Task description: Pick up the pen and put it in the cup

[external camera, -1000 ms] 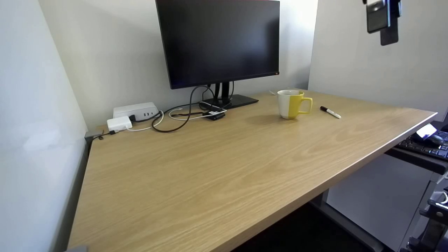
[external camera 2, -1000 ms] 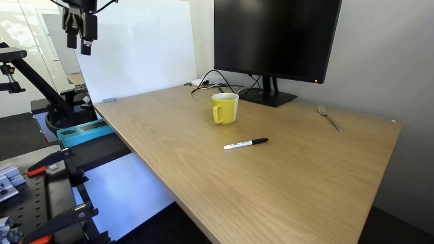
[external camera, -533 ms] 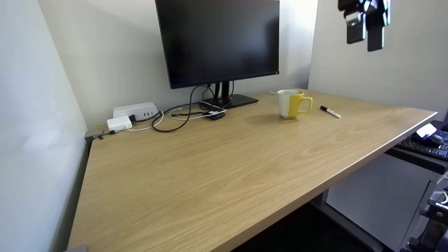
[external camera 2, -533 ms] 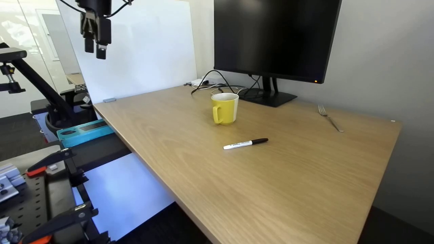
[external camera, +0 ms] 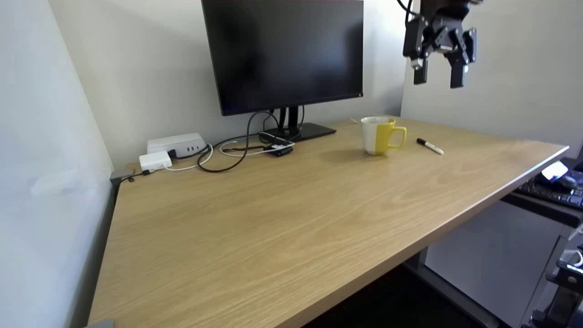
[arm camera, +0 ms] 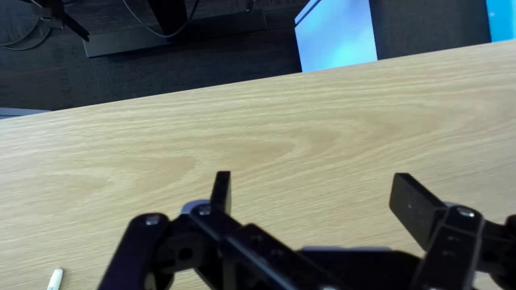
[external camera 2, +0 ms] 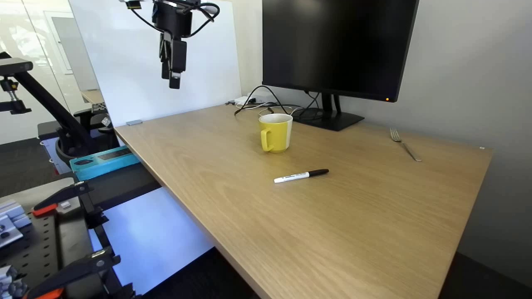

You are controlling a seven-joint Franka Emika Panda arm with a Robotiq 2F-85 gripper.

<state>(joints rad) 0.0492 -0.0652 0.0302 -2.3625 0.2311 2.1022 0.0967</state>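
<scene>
The pen lies flat on the desk, a white marker with a black cap, in both exterior views [external camera: 430, 146] [external camera 2: 301, 176]. Its pale end shows at the lower left of the wrist view [arm camera: 55, 278]. The cup, a yellow and white mug with a yellow handle, stands upright near the pen in both exterior views [external camera: 376, 136] [external camera 2: 276, 135]. It is out of the wrist view. My gripper is high above the desk in both exterior views [external camera: 438, 81] [external camera 2: 170, 79]. In the wrist view my gripper [arm camera: 310, 185] is open, its fingers wide apart with only bare desk behind the gap.
A black monitor [external camera: 291, 54] stands at the back of the desk, with cables [external camera: 248, 136] and white boxes [external camera: 176, 145] beside it. A fork [external camera 2: 402, 143] lies on the desk. A whiteboard [external camera 2: 166, 62] stands at one end. The desk's front edge [arm camera: 201, 88] shows in the wrist view.
My gripper has come lower and in over the desk, leftward in an exterior view and rightward in another, and it has turned. The pen and the cup have not moved.
</scene>
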